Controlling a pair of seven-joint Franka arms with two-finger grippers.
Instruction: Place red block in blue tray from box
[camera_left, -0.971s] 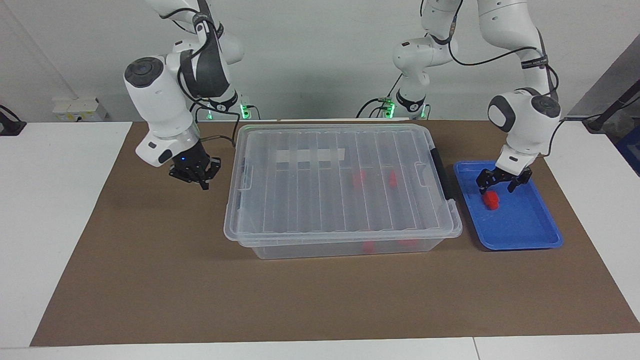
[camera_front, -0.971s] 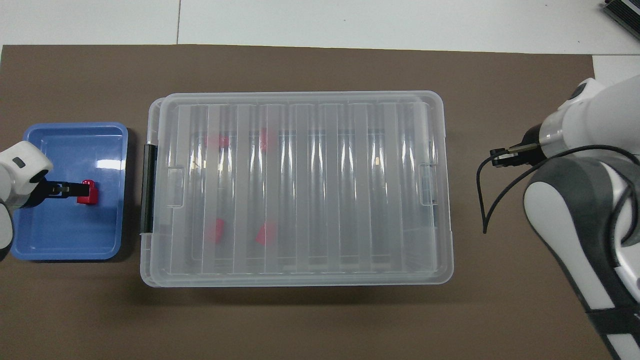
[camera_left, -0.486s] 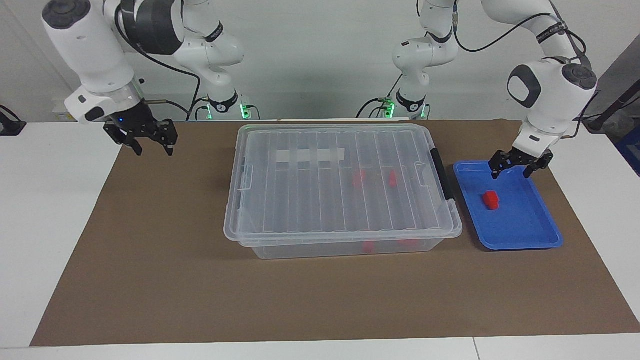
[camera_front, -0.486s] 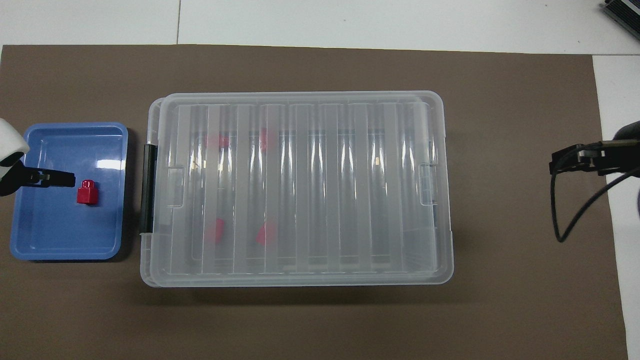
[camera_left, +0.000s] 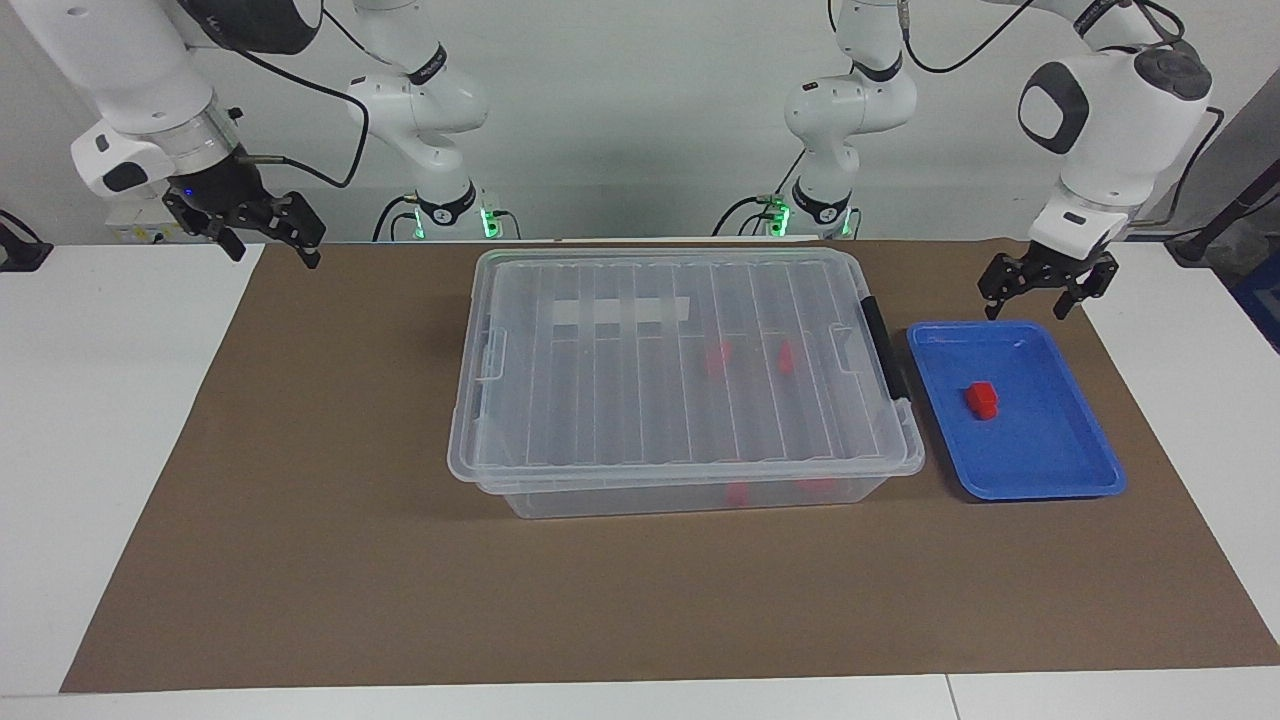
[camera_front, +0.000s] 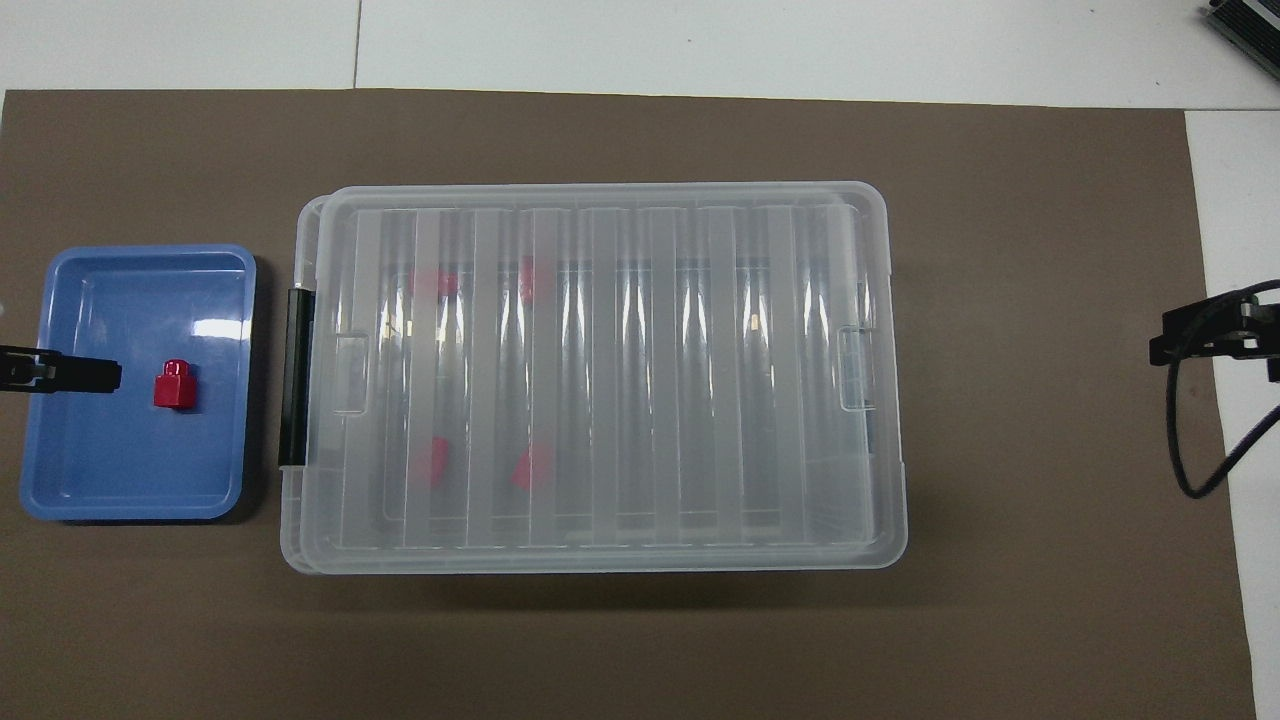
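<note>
Now my left gripper (camera_left: 1045, 290) hangs wide, empty, above the blue tray; red block (camera_left: 982, 399) inside; right gripper (camera_left: 268, 245) wide too.

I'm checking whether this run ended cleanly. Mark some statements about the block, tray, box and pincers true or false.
1. A red block lies in the blue tray. True.
2. The box has its lid off. False: the clear lid is on, with more red blocks showing through it.
3. The left pincer grips the red block. False: it hangs open above the tray, apart from the block.
4. The right pincer is raised over the right arm's end of the table, holding nothing. True.
5. The tray sits on the box. False: it sits beside it.
</note>
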